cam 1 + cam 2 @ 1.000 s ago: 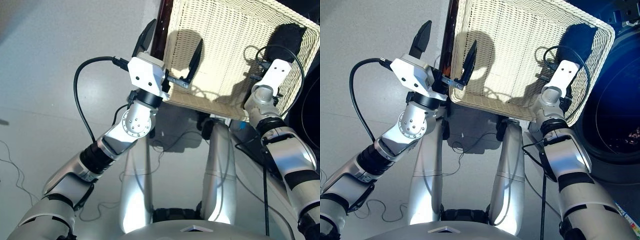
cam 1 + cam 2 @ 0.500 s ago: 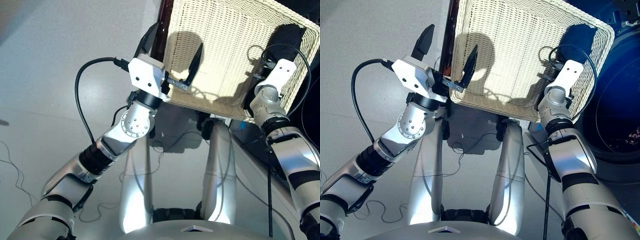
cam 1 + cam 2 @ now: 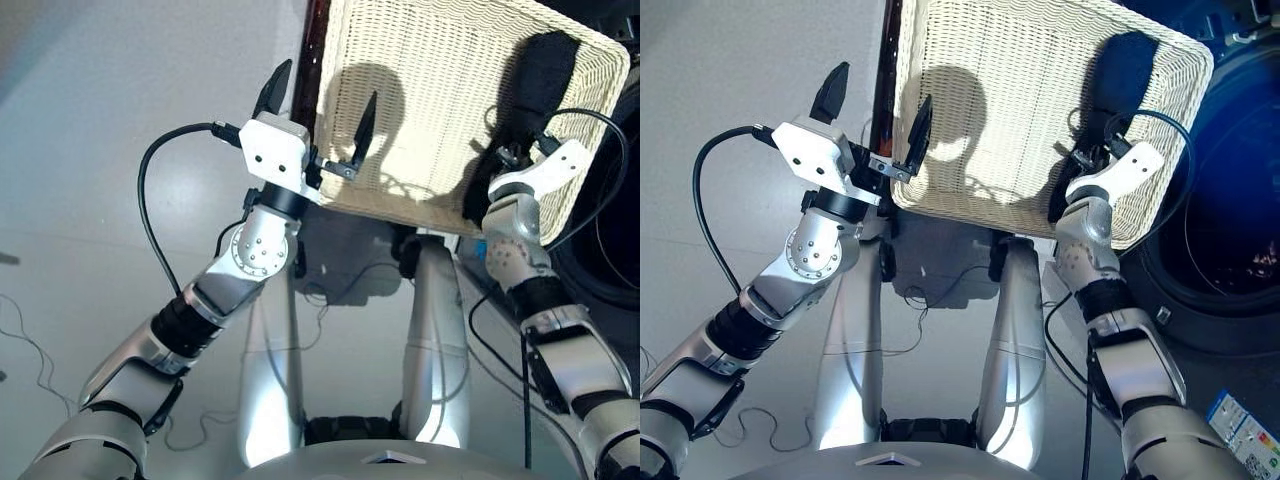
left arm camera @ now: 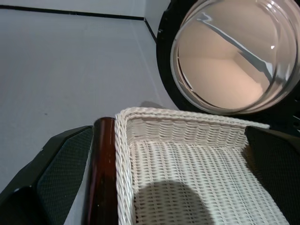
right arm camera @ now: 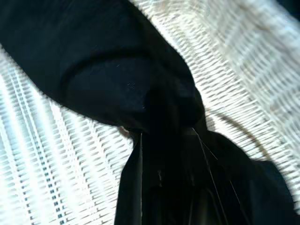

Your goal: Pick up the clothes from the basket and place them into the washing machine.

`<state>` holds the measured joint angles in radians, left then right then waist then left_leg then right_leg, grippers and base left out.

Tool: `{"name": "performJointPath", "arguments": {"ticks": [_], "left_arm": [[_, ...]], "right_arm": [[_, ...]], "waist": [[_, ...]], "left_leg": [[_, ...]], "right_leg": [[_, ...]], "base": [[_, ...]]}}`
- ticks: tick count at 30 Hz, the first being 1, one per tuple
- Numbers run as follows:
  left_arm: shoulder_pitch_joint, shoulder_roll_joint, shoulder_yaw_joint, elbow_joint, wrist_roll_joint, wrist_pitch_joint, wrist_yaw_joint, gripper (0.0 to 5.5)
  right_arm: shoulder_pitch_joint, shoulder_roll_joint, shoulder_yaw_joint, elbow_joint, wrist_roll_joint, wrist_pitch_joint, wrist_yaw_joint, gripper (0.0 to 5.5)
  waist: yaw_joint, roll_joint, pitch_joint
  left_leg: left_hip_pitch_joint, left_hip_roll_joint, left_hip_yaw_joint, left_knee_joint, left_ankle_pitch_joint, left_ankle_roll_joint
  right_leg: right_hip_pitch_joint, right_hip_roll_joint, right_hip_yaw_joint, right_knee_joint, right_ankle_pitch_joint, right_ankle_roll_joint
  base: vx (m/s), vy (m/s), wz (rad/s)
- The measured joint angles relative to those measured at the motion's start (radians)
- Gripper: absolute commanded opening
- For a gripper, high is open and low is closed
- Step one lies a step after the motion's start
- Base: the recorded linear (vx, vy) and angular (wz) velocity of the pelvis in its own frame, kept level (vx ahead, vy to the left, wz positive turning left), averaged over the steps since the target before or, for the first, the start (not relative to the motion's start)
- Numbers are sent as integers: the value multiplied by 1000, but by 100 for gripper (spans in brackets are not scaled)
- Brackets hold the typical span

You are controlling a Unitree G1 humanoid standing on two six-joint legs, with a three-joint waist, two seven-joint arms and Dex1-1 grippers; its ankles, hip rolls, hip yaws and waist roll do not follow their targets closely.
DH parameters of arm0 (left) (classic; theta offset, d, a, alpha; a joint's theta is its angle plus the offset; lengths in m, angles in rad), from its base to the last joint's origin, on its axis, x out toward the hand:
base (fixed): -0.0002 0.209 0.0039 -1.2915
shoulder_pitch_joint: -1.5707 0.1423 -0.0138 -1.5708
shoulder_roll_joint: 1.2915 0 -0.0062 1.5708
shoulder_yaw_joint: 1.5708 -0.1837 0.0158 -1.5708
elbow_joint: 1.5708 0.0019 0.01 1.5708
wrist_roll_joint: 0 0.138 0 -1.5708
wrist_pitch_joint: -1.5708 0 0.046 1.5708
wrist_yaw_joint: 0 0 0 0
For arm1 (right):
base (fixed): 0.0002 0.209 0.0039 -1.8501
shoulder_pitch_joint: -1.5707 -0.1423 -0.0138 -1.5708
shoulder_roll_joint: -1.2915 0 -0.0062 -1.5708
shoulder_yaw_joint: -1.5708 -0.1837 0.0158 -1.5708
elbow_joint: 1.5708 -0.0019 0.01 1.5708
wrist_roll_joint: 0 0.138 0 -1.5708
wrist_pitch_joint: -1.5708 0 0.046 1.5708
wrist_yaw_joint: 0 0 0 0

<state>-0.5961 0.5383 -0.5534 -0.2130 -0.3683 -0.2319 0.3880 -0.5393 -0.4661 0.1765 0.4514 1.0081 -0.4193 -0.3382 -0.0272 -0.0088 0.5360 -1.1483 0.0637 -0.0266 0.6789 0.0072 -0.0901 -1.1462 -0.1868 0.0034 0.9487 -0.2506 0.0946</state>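
- The left gripper point(image 3: 318, 102) hovers at the basket point(image 3: 430, 90) corner, jaws spread wide and empty, straddling a dark wooden post point(image 4: 99, 173).
- The right gripper point(image 3: 1092, 150) sits on the black garment point(image 3: 535, 85) by the basket's right rim — its jaws are closed on the cloth.
- The left wrist view shows the porthole door point(image 4: 229, 56) — beyond the basket.

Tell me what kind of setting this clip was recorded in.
Probably a laundry corner or a test room set up as one: a front-loading washing machine with its glass porthole door, a cream wicker basket holding a dark garment, and a plain grey floor.
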Motion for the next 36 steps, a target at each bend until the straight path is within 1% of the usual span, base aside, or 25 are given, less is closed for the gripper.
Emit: {"name": "performJointPath", "arguments": {"ticks": [1, 4, 7, 9, 12, 15, 18, 21, 22, 24, 27, 29, 32, 33, 36], "left_arm": [[-1, 1, 6, -1, 7, 0, 0, 550], [3, 8, 14, -1, 15, 0, -1, 550], [18, 26, 30, -1, 15, 0, -1, 550], [20, 36, 32, -1, 15, 0, -1, 550], [20, 40, 43, -1, 17, -1, 0, 550], [23, 47, 47, -9, 17, -1, 2, 550], [25, 49, 46, -18, 17, -1, 5, 550], [21, 50, 43, -26, 18, -1, 15, 550], [16, 51, 40, -27, 18, -1, 17, 550], [4, 60, 25, -28, 19, -1, 30, 550], [-20, 67, -1, -29, 37, -1, 51, 550], [-30, 68, -20, -31, 37, -1, 66, 550], [-34, 67, -41, -31, 37, 0, 81, 550], [-35, 67, -44, -32, 37, 0, 86, 550], [-35, 67, -49, -32, 37, 0, 95, 550]], "right_arm": [[10, 0, -24, -19, 0, -9, 0, 0], [34, -3, -91, -37, 0, -47, 0, 0], [32, -6, -150, -35, -2, -69, -17, 0], [24, -8, -205, -26, -4, -92, -57, 0], [-8, -42, -252, 70, -51, -119, -133, 0], [-36, -84, -293, 186, -62, -121, -207, 0], [-63, -110, -302, 286, -67, -120, -233, 0], [-128, -129, -307, 414, -41, -116, -268, 0], [-134, -139, -319, 434, -26, -113, -280, 0], [-167, -169, -336, 513, -5, -109, -303, 0], [-194, -210, -342, 595, -2, -87, -359, 0], [-214, -213, -341, 617, -1, -74, -389, 0], [-235, -219, -342, 627, 0, -53, -417, 0], [-242, -224, -342, 637, -1, -44, -423, 0], [-255, -227, -342, 640, 3, -39, -440, 0]], "waist": [[0, 0, 0], [-6, -5, 0], [-19, -10, 1], [-22, -10, 1], [-22, -12, 1], [-21, -14, 1], [-21, -14, 1], [-18, -14, 1], [-15, -14, 1], [-12, -14, 1], [-1, -14, 1], [5, -14, 1], [4, -14, 1], [4, -14, 1], [4, -14, 1]], "left_leg": [[0, 2, 1, -8, 0, 0], [1, 2, 3, -15, 2, 2], [1, 2, 3, -14, 2, 3], [3, 2, 5, -11, -1, 5], [10, 2, 5, -8, -2, 6], [18, 1, 4, -11, -2, 7], [17, 2, 4, -10, -3, 7], [16, 2, 5, -11, -4, 10], [15, 1, 5, -12, -2, 14], [14, 1, 7, -9, -2, 15], [15, 0, 9, -7, -3, 16], [15, 0, 13, -3, -6, 15], [14, 0, 19, 5, -10, 23], [15, -1, 21, 6, -13, 21], [15, -4, 23, 8, -12, 22]], "right_leg": [[0, 3, 0, -7, 2, -3], [1, 3, 0, -19, 9, 3], [5, 3, -1, -27, 10, 5], [8, 3, 0, -27, 11, 6], [17, 2, 0, -27, 12, 8], [25, 2, 0, -30, 13, 8], [26, 3, 0, -33, 14, 9], [26, 2, 1, -39, 17, 12], [26, 2, 2, -42, 19, 14], [26, 1, 5, -43, 21, 16], [25, 0, 8, -43, 22, 17], [26, 0, 9, -42, 22, 17], [27, 0, 15, -41, 24, 22], [27, -1, 17, -40, 23, 20], [27, -4, 19, -39, 23, 22]], "base": [[0, 0, 0], [0, 0, 0], [0, 0, 0], [0, 0, 0], [0, 0, 0], [0, 0, 0], [0, 0, 0], [0, 0, 0], [0, 0, 0], [0, 0, 0], [0, 0, 0], [0, 0, 0], [0, 0, 0], [0, 0, 0], [0, 0, 0]]}}
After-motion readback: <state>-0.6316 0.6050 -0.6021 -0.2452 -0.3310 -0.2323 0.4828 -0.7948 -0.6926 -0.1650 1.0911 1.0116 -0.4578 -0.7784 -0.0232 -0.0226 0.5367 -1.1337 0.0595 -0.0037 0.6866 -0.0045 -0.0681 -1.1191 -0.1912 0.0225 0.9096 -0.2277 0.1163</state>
